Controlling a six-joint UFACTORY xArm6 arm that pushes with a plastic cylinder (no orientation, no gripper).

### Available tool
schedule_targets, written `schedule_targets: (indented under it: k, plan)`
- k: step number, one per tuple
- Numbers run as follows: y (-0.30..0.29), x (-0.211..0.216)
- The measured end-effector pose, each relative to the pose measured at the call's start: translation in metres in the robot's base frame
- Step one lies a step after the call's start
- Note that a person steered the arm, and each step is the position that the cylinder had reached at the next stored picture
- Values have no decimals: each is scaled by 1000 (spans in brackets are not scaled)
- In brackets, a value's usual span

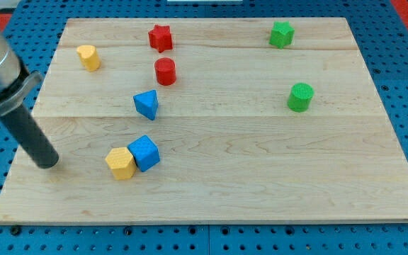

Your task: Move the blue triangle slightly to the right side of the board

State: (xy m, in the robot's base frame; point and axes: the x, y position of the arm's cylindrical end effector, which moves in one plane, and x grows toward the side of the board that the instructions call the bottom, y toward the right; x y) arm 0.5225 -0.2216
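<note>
Dark rod, no gripper on it, so nothing held: my tip (48,164) sits near the wooden board's (261,177) left edge. The blue triangle (146,104) lies up and right of my tip, well apart. Nearer, right of my tip, a yellow block (121,163) touches a blue cube (144,152).
</note>
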Motion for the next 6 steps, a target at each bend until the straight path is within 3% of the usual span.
schedule_targets:
  k: [1, 2, 6]
  plan:
    - [3, -47]
    - [45, -82]
    - [100, -103]
